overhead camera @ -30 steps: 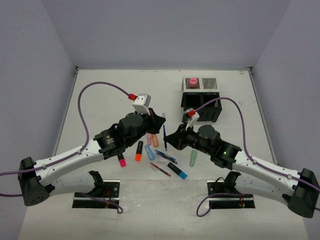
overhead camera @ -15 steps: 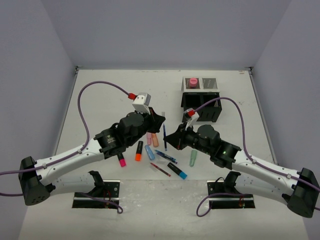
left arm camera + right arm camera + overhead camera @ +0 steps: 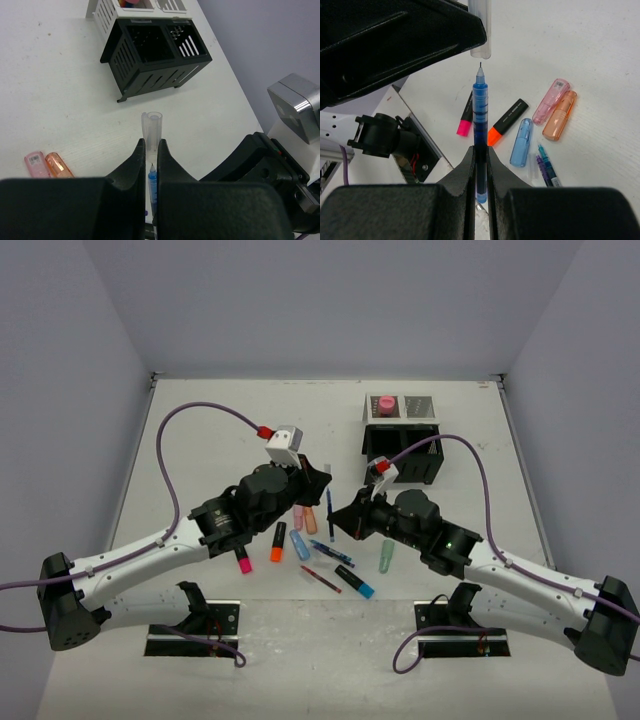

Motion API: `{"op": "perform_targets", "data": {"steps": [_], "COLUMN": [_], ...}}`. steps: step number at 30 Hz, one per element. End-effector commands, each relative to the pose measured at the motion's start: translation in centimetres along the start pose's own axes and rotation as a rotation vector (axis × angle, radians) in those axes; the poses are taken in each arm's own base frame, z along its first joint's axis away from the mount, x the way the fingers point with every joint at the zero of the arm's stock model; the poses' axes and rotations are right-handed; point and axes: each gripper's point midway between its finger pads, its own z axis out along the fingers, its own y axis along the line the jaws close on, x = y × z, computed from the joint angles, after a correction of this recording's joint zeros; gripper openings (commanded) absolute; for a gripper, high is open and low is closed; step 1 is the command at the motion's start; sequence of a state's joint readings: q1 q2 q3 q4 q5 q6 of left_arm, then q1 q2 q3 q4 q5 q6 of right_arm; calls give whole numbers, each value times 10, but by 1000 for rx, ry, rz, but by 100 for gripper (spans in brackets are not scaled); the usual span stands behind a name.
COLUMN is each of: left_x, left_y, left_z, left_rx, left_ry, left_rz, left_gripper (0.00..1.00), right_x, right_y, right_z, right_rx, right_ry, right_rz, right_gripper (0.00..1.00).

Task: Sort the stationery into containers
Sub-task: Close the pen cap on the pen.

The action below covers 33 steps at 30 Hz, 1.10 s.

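Note:
My left gripper (image 3: 148, 145) is shut on a clear pen cap (image 3: 151, 125), whose open end faces away from the wrist camera. My right gripper (image 3: 480, 152) is shut on a thin blue pen (image 3: 480, 112), its tip just short of the cap (image 3: 480, 30). In the top view both grippers meet above the table's middle, around the pen (image 3: 330, 510). The organizer (image 3: 400, 435) stands at the back right with a pink glue stick (image 3: 384, 403) in a pale compartment. Loose stationery lies below: a pink highlighter (image 3: 243, 561), an orange one (image 3: 277, 543), a blue one (image 3: 299, 545) and a mint one (image 3: 386, 556).
A peach highlighter (image 3: 559, 115) and a pale pink one (image 3: 550, 101) lie side by side beneath the grippers. Two thin pens (image 3: 547, 167), a red pen (image 3: 320, 578) and a black highlighter with a blue tip (image 3: 355, 581) lie nearer the bases. The organizer's dark compartments (image 3: 152, 52) face the left wrist.

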<state>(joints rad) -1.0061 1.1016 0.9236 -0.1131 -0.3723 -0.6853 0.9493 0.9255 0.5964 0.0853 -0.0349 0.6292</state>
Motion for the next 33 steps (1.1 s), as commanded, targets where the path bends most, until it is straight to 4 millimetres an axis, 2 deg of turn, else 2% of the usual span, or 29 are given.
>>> {"op": "perform_targets", "data": {"steps": [1, 12, 25, 33], "left_x": [-15, -8, -6, -7], "left_y": [-10, -8, -9, -11], "left_z": [2, 1, -1, -7], "left_rx": [33, 41, 54, 71], "left_ry": [-47, -33, -29, -31], "left_rz": [-3, -19, -30, -52], "left_gripper": [0, 0, 0, 0], "right_x": [-22, -30, -49, -84], "right_y": [12, 12, 14, 26], "right_z": [-5, -5, -3, -8], "right_rx": [-14, -2, 23, 36], "right_ry": [-64, -82, -129, -207], "right_rz": [-1, -24, -54, -93], "right_gripper": [0, 0, 0, 0]}}
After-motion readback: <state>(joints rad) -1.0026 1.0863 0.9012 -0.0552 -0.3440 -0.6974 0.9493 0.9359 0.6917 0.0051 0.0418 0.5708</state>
